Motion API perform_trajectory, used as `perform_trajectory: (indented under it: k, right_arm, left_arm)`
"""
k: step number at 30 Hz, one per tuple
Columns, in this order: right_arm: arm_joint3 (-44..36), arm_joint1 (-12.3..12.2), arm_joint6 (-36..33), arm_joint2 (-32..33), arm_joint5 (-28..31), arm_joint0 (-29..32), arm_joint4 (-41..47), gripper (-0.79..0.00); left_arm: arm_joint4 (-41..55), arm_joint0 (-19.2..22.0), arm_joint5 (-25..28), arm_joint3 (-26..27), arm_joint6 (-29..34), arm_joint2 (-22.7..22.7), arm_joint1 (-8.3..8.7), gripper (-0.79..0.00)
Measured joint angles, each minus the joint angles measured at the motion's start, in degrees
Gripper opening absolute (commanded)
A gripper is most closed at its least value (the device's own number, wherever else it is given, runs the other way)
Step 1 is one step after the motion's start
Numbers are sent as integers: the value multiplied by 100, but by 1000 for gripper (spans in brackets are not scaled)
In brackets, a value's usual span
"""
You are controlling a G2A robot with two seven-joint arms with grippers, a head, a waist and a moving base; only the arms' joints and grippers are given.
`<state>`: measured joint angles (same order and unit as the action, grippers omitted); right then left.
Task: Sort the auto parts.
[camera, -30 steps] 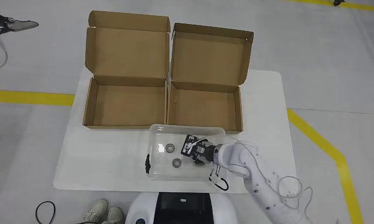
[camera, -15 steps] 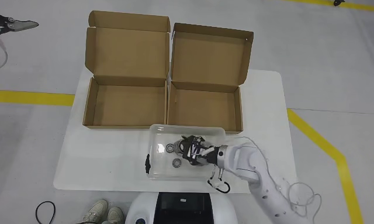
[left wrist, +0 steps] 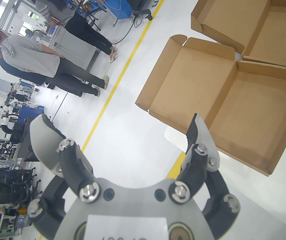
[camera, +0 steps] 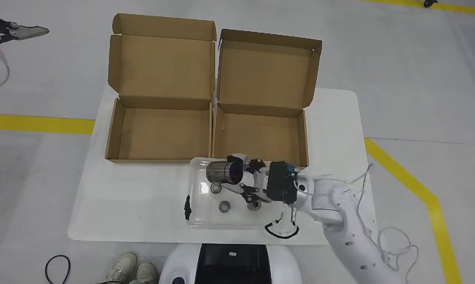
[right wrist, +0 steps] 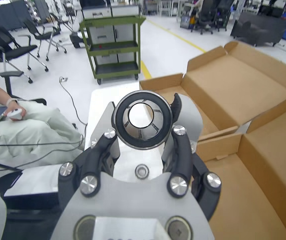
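Top view: a hollow silver metal cylinder (camera: pixel 220 170) is held clamped in the right arm's jaws over the far side of a clear plastic tray (camera: pixel 192 191) on the white counter (camera: pixel 126 202); three small metal rings lie in the tray. Left wrist view: the left arm's jaws are spread apart with nothing between them, near two open brown cardboard boxes (left wrist: pixel 245 116). Right wrist view: the cylinder is seen end-on, gripped on both sides.

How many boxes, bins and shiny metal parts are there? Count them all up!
Cardboard boxes: 2
Clear bin: 1
Metal parts: 4 (one in the right gripper, three in the bin)
Total: 7
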<state>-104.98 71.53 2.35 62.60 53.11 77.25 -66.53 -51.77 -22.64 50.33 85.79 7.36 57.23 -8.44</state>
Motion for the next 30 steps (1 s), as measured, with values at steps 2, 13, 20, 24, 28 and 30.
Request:
perform_trajectory:
  k: [2,13,20,24,28,30]
  right_arm:
    - [-19,6,242,-11,92,-95,23,-785]
    - [-751,34,874,5,-147,-509,-118,-785]
    - [-958,50,1146,-82,-166,-650,-108,-785]
    - [-1039,52,1228,-97,-221,-682,-142,-785]
    - [-1068,48,1298,-93,-255,-685,-167,-785]
    - [-1073,46,1327,-93,-273,-681,-190,-785]
  left_arm:
    - [0,0,0,0,0,0,0,0]
    - [0,0,0,0,0,0,0,0]
    - [0,0,0,0,0,0,0,0]
    - [0,0,0,0,0,0,0,0]
    - [0,0,0,0,0,0,0,0]
    - [0,0,0,0,0,0,0,0]
